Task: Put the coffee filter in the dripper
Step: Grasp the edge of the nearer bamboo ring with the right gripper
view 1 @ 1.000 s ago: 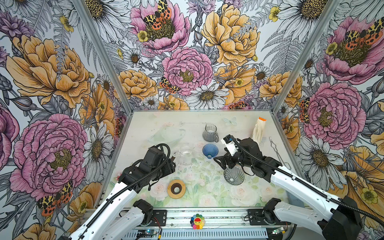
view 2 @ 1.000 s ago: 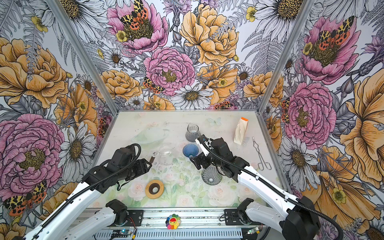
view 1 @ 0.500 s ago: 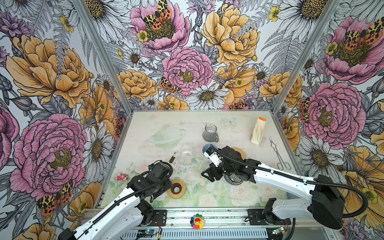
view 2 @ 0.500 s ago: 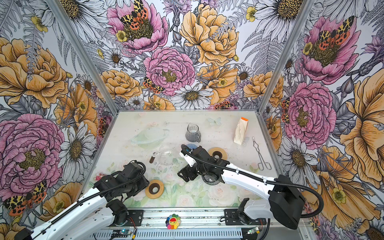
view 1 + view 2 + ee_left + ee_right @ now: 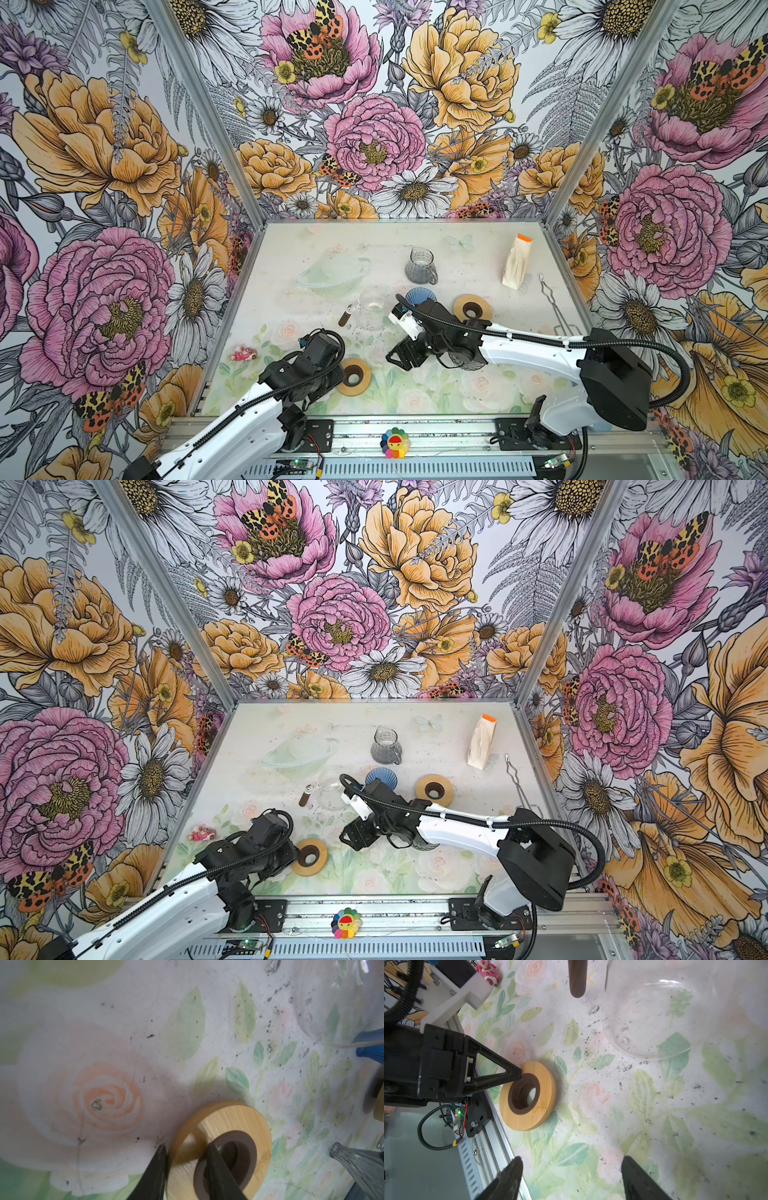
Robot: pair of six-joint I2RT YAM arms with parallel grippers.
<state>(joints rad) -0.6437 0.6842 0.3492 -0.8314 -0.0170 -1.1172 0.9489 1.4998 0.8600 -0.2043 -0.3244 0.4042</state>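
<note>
Jaws of the left gripper (image 5: 186, 1145) straddled the wooden ring (image 5: 239, 1118) rim, grip uncertain; the right gripper (image 5: 572, 1157) gaped empty. No coffee filter was identifiable; the blue dripper (image 5: 420, 293) sat mid-table. A one-sided pinch might let the ring slip.

Tan ring (image 5: 354, 377) with brown centre; blue dripper (image 5: 420, 295); rose-printed table (image 5: 291, 249).
</note>
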